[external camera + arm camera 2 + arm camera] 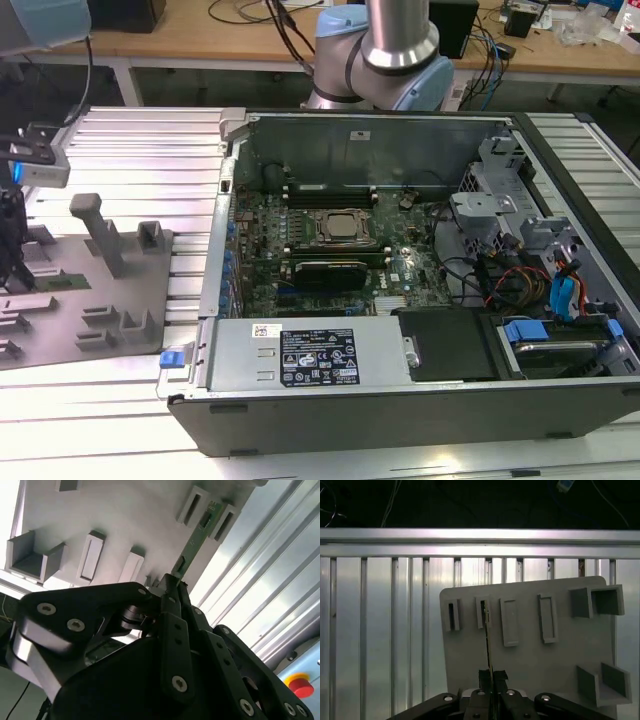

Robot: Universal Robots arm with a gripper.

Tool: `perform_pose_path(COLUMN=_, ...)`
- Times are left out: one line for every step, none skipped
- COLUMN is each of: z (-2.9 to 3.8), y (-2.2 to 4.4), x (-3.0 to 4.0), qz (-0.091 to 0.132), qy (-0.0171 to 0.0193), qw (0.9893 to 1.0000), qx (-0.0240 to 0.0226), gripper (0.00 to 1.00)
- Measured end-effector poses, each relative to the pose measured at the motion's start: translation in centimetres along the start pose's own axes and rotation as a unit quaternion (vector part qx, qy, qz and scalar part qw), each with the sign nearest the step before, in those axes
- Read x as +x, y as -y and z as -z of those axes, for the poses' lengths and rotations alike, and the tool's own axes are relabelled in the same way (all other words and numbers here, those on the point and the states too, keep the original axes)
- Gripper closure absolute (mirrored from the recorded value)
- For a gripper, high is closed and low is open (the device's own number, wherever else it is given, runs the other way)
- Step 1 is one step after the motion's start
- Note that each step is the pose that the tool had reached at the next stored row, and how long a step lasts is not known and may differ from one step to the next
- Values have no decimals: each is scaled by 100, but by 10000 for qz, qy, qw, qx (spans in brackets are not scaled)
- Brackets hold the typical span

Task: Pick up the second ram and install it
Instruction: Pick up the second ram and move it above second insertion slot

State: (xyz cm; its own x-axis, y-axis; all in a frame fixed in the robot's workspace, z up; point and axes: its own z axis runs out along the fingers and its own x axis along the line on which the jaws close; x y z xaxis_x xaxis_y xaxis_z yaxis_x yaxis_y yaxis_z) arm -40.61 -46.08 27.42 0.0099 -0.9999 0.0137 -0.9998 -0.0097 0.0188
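The second ram is a thin green board standing on edge on the grey fixture plate, its far end between two upright slot posts. In the first wrist view the second ram shows edge-on as a thin line running from a slot toward the fingers. My gripper is shut on the near end of the stick, black fingers pressed to both faces; the gripper shows the same hold in the first wrist view. At the exterior view's far left the gripper hangs over the fixture plate.
An open computer case lies at the exterior view's right of the plate, with the motherboard, processor and black memory sockets inside. The robot's base stands behind the case. Ribbed aluminium table surrounds both.
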Motion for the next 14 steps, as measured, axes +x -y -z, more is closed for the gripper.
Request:
perform_pose_path(z=34, y=-1, x=-1, qz=0, qy=-5, qw=10000, qx=0, gripper=86)
perform_pose_path(z=62, y=-1, x=-2, qz=0, qy=-8, qw=10000, qx=-1, gripper=86)
perform_pose_path(z=105, y=-2, x=-3, qz=0, qy=-12, qw=10000, qx=-1, gripper=86)
perform_pose_path(z=132, y=-2, x=-3, qz=0, qy=-13, qw=10000, qx=0, gripper=86)
perform_pose_path(z=186, y=-3, x=-5, qz=0, qy=-18, qw=10000, qx=0, gripper=86)
perform_pose_path(z=244, y=-5, x=-6, qz=-1, qy=-25, qw=10000, qx=0, gripper=86)
perform_pose_path(z=307, y=-6, x=-8, qz=-1, qy=-34, qw=10000, qx=-1, gripper=86)
perform_pose_path(z=360, y=-7, x=-10, qz=-1, qy=-41, qw=10000, qx=-1, gripper=86)
perform_pose_path(z=406, y=-7, x=-11, qz=-1, qy=-49, qw=10000, qx=-1, gripper=86)
perform_pose_path(z=432, y=-8, x=-12, qz=-1, qy=-55, qw=10000, qx=0, gripper=86)
perform_pose_path(z=461, y=-9, x=-12, qz=-1, qy=-63, qw=10000, qx=-1, gripper=86)
perform_pose_path(z=516, y=-9, x=-13, qz=-1, qy=-74, qw=10000, qx=-1, gripper=86)
perform_pose_path(z=544, y=-10, x=-15, qz=-2, qy=-78, qw=10000, qx=-1, gripper=86)
perform_pose_path(z=573, y=-11, x=-15, qz=-2, qy=-83, qw=10000, qx=-1, gripper=86)
